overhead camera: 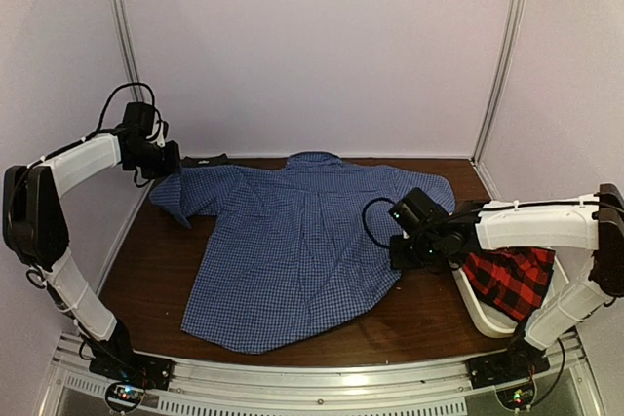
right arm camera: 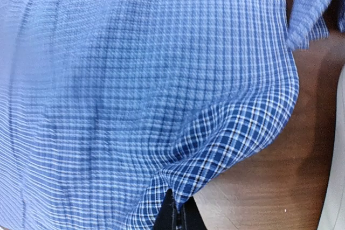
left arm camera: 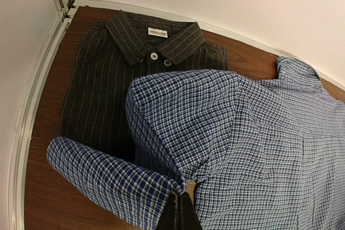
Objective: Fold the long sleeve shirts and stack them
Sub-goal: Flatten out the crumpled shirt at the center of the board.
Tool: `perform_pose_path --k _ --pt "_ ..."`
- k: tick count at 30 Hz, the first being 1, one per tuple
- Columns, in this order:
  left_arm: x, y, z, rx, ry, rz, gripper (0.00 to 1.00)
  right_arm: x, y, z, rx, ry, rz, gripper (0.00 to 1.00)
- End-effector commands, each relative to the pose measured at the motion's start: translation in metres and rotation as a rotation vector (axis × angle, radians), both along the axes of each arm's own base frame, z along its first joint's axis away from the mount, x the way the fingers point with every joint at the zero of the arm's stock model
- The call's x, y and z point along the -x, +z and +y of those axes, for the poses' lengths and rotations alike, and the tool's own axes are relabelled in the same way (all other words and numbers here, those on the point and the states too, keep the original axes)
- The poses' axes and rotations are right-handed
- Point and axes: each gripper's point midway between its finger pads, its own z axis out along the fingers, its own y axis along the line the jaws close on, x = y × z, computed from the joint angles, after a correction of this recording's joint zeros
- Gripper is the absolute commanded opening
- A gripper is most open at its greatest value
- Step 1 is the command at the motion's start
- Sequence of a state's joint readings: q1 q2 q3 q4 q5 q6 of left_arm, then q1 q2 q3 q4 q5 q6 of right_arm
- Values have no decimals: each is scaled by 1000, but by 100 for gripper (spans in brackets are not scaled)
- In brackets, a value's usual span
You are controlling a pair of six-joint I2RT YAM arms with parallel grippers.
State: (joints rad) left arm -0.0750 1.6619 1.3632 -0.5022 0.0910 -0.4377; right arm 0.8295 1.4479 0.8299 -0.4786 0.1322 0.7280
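The blue gingham shirt [overhead camera: 292,241] lies spread on the table with its collar toward the back wall. My left gripper [overhead camera: 174,161] is shut on its left sleeve, and the cloth bunches at the closed jaws [left arm camera: 183,197]. A folded dark charcoal shirt [left arm camera: 108,79] lies flat behind that sleeve in the back left corner. My right gripper [overhead camera: 400,255] is shut on the blue shirt's right edge, pinching a fold of fabric [right arm camera: 177,203]. The red-and-black plaid shirt [overhead camera: 509,280] sits in the tub on the right.
The white plastic tub [overhead camera: 485,319] stands at the table's right edge, just behind my right arm. Walls close in at the back and on both sides. Bare brown wood [right arm camera: 269,187] shows right of the blue shirt's edge.
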Motion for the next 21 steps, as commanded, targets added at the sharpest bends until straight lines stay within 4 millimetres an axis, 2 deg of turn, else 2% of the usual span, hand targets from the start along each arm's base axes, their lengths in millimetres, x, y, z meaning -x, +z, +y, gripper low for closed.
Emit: perform_pose_path --k 1,4,7,11,13,15,16,19,21 --pt "-3 14 -3 -1 -21 -60 0 -40 42 31 11 47 -110 0" --pt "-2 11 -3 -2 -22 -53 0 -73 45 54 32 78 -119 1" --pt "-2 7 -3 -4 -24 -47 0 -113 35 71 39 88 -112 1" --pt "0 5 -2 -17 -23 -43 0 -164 22 79 39 62 -117 1" --pt "1 3 -2 -17 -23 -38 0 -182 21 83 25 56 -122 6" --pt "1 1 -2 -17 -27 -33 0 -192 24 88 22 63 -123 15" --pt "1 0 -2 -18 -26 -33 0 -194 28 89 21 68 -128 24" --pt "2 -1 -1 -26 -24 -30 0 -192 42 92 -8 81 -157 50" --pt "1 -2 -1 -23 -27 -29 0 -186 52 89 -26 83 -173 62"
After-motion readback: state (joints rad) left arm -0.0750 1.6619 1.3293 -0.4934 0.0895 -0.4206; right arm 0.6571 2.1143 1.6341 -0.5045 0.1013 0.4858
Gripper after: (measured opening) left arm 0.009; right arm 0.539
